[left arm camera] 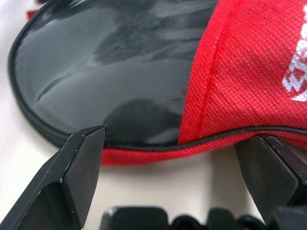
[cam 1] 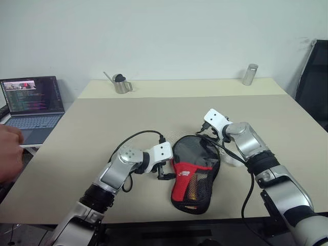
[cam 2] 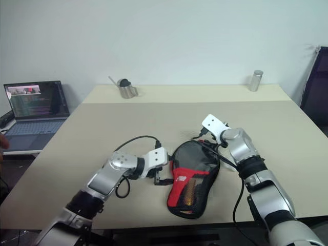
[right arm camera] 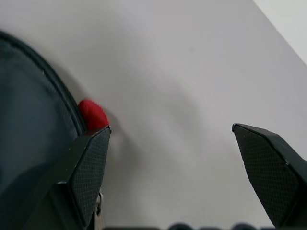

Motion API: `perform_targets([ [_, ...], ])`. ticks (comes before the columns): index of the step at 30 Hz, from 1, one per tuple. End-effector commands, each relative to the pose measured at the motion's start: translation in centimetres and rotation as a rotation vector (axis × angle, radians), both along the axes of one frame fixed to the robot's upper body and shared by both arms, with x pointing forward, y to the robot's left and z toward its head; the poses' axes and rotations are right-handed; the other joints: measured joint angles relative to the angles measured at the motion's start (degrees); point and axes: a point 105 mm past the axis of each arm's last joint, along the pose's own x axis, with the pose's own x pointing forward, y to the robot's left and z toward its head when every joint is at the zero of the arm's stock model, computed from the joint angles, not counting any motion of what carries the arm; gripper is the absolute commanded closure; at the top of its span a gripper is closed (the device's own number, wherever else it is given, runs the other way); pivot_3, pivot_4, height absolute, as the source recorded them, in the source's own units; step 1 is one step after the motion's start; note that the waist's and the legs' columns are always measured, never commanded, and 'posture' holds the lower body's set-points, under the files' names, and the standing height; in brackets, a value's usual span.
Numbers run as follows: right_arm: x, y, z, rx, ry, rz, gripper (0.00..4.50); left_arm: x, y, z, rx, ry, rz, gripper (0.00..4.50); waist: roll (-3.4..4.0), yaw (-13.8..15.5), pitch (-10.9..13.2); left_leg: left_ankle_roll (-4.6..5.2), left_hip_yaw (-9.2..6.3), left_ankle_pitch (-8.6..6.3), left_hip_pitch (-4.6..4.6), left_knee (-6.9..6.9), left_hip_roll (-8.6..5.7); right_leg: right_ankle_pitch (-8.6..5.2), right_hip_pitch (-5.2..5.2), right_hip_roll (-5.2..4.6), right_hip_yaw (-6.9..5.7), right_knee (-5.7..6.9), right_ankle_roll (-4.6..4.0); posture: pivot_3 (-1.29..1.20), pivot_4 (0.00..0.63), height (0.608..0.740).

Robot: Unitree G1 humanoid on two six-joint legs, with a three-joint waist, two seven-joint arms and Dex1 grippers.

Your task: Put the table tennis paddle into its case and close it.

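this looks like a plain office or lab room set up for robot trials. a wide beige rectangular table (cam 1: 102, 128) stands against a bare off-white painted wall (cam 1: 169, 31) with nothing hung on it. to one side an open dark laptop computer (cam 1: 32, 105) sits on a lower surface, its screen showing lines of coloured text like code or a terminal, and a person's hand (cam 1: 9, 152) rests beside it. at the table's far edge stand a small shiny metal pitcher with a thin handle (cam 1: 121, 83) and a brushed-metal cylindrical canister (cam 1: 250, 74). a black office chair back (cam 1: 313, 84) shows at the other side.
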Motion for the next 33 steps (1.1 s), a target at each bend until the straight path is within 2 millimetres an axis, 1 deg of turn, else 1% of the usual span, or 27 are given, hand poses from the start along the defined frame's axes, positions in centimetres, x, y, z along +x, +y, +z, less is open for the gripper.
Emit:
perform_targets([
  [1,0.1,0.7,1.3,0.015,-0.029,0.037,0.03,-0.6,-0.5,1.2,0.011,-0.038,-0.062,0.00,0.00,0.0,0.0,0.00,0.00,0.00,0.00,0.00,0.01,0.00,0.00,0.00,0.00,0.00,0.00,0.00,0.150,0.740],
  [4,0.0,-0.6,2.0,0.025,-0.027,0.026,0.03,-0.9,2.3,1.2,0.077,-0.031,-0.056,0.00,0.01,-0.2,0.0,0.00,0.00,0.00,0.00,-0.01,0.01,0.00,-0.02,0.00,0.02,0.01,0.00,0.00,0.150,0.740],
  [6,-0.1,-1.2,2.9,0.071,-0.020,0.020,0.03,-0.9,4.3,1.5,0.103,-0.029,-0.028,0.00,0.03,-0.2,0.0,0.00,0.00,0.00,0.00,-0.03,0.01,0.00,-0.04,0.00,0.03,0.01,0.00,0.00,0.150,0.740],
  [8,-0.4,-1.5,4.1,0.166,0.000,0.018,0.03,-1.1,6.1,2.1,0.120,-0.026,-0.011,0.00,0.04,-0.3,0.0,0.00,0.01,0.00,-0.01,-0.04,0.01,0.00,-0.07,0.01,0.02,0.01,0.00,0.00,0.150,0.740],
  [9,-0.5,-1.6,4.5,0.221,0.016,0.021,0.03,-1.2,6.7,2.4,0.116,-0.024,-0.005,0.00,0.04,-0.4,0.0,0.00,0.01,0.00,-0.01,-0.04,0.02,0.00,-0.08,0.01,0.02,0.01,0.00,0.00,0.150,0.740],
  [11,-1.1,-1.4,5.2,0.354,0.075,0.048,0.03,-1.3,7.6,3.8,0.059,-0.028,0.020,0.00,0.05,-0.4,0.0,0.01,0.01,-0.01,-0.01,-0.04,0.03,0.00,-0.08,0.01,0.03,0.02,0.00,0.00,0.150,0.740],
  [12,-1.3,-1.3,5.2,0.401,0.106,0.058,0.03,-1.4,7.8,4.5,0.027,-0.031,0.026,0.00,0.04,-0.3,0.0,0.01,-0.01,-0.01,-0.02,-0.04,0.03,0.00,-0.07,0.01,0.02,0.00,0.00,0.00,0.150,0.740],
  [15,-1.9,-1.0,3.7,0.504,0.234,0.071,0.03,-1.1,7.8,6.3,-0.065,-0.052,0.044,0.00,0.04,-0.2,0.0,0.01,-0.02,-0.01,-0.03,-0.03,0.03,0.00,-0.04,0.01,0.01,-0.02,0.00,0.00,0.150,0.740],
  [18,-2.2,-0.4,2.5,0.582,0.327,0.073,0.03,-1.1,7.5,7.3,-0.121,-0.057,0.046,0.00,0.04,-0.3,0.0,0.01,-0.01,-0.01,-0.03,-0.03,0.03,0.00,-0.04,0.01,0.01,-0.01,0.00,0.00,0.150,0.740],
  [21,-2.2,-0.2,1.3,0.562,0.363,0.063,0.03,-1.1,7.3,7.7,-0.131,-0.062,0.044,0.00,0.05,-0.3,0.0,0.01,0.00,-0.01,-0.03,-0.03,0.03,0.00,-0.06,0.01,0.02,0.01,0.00,0.00,0.150,0.740],
  [26,-2.3,-0.1,-0.4,0.525,0.408,0.041,0.03,-1.4,6.7,7.5,-0.136,-0.063,0.039,0.00,0.05,-0.3,0.0,0.01,0.00,-0.01,-0.03,-0.03,0.03,0.00,-0.06,0.00,0.02,0.01,0.00,0.00,0.150,0.740],
  [27,-2.4,0.0,-0.5,0.523,0.416,0.045,0.42,-1.4,6.6,7.5,-0.139,-0.064,0.041,0.00,0.05,-0.3,0.0,0.01,0.00,-0.01,-0.03,-0.03,0.03,0.00,-0.06,0.01,0.04,0.01,0.00,0.00,0.150,0.740],
  [29,-2.4,-0.2,-1.0,0.507,0.426,0.035,0.96,-1.4,6.6,7.5,-0.142,-0.066,0.047,0.00,0.05,-0.3,0.0,0.01,0.00,-0.01,-0.03,-0.03,0.03,0.00,-0.07,0.01,0.03,0.01,0.00,0.00,0.150,0.740],
  [33,-2.5,-0.5,-1.7,0.477,0.434,0.023,2.46,-1.2,6.7,7.5,-0.141,-0.077,0.058,0.00,0.05,-0.3,0.0,0.01,0.00,-0.01,-0.03,-0.03,0.03,0.00,-0.06,0.01,0.03,0.01,0.00,0.00,0.150,0.740],
])
